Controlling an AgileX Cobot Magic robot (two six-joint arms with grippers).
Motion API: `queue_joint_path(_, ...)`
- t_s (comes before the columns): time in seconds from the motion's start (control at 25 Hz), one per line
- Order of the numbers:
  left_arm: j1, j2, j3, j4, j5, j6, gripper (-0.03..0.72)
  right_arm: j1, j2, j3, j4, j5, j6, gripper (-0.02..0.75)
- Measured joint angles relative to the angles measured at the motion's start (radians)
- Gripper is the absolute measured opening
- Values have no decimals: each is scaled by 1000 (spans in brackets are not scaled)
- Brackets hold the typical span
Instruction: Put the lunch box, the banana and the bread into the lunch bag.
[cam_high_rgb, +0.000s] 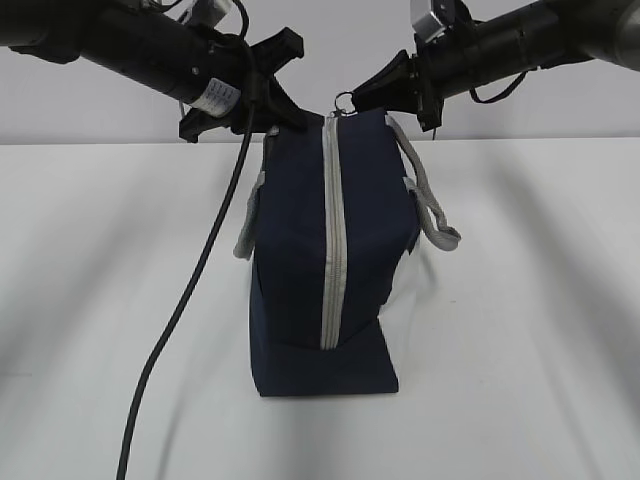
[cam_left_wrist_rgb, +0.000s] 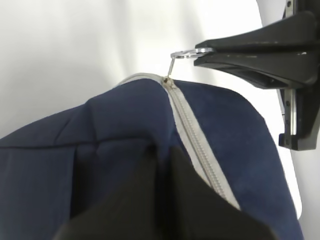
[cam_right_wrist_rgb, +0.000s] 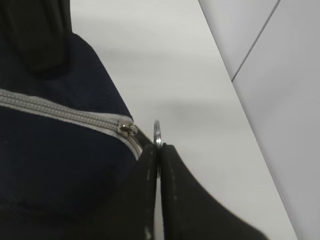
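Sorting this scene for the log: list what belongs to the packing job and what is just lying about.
Job:
lunch bag, zipped shut
ring pull, pinched by right claw
left claw, at the bag's top

Lying about:
black cable
white table

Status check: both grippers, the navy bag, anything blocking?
Right gripper shut on metal ring pull. Left gripper pinching navy-blue fabric lunch bag top. Grey zipper closed. No obstruction seen.

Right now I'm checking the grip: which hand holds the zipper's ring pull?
The right hand: it is pinched shut on the ring pull. The left hand grips the bag's fabric top instead.
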Motion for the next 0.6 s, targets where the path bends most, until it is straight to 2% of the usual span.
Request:
queue_joint_path(0.16, 0, 0, 0, 0, 0, 6, 11, 0, 0, 0, 12, 0, -10, 0)
queue_joint_path(0.6, -9, 0, 0, -1, 1, 18, 10, 0, 61, -2, 167, -20, -74, 0)
